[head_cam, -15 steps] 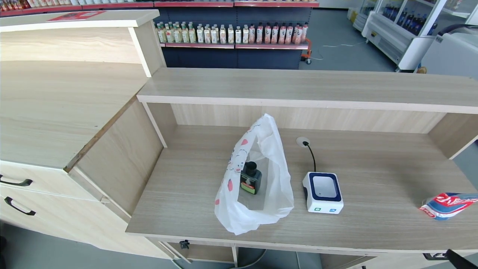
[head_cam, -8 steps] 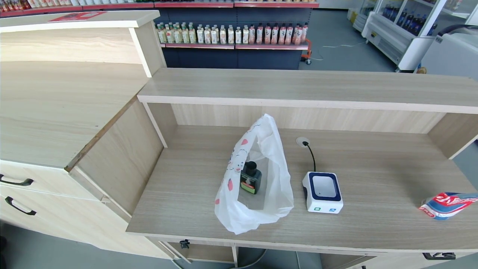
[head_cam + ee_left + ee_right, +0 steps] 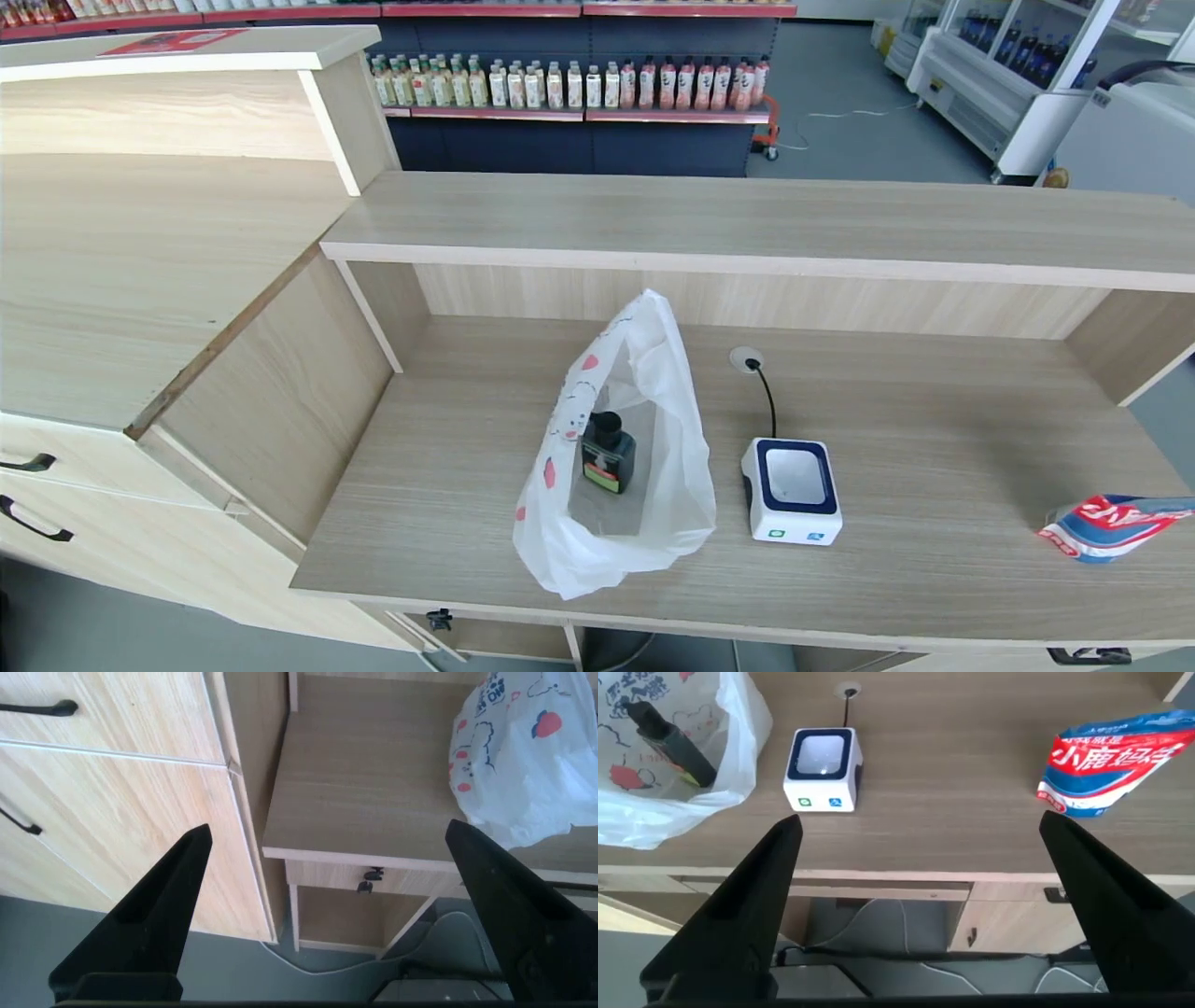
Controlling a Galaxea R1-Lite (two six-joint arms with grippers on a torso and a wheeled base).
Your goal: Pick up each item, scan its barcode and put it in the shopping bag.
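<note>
Shopping bag (image 3: 611, 560), white with red cartoon prints, lies past the left pincer (image 3: 327, 831), spread wide and empty off the bench's (image 3: 934, 448) front left corner; the right pincer (image 3: 922, 819), likewise wide and empty, faces the front edge. A dark labelled bottle (image 3: 608, 455) sits in the bag, scanner (image 3: 792, 490) just beside; a snack packet (image 3: 1111, 527), white characters on red, lies at the right edge.

Bright, even light is everywhere. The worktop (image 3: 934, 448) has only soft, pale shadows. The white shopping bag (image 3: 686, 495) glows a little. Straight edges bend near the head view's sides.
</note>
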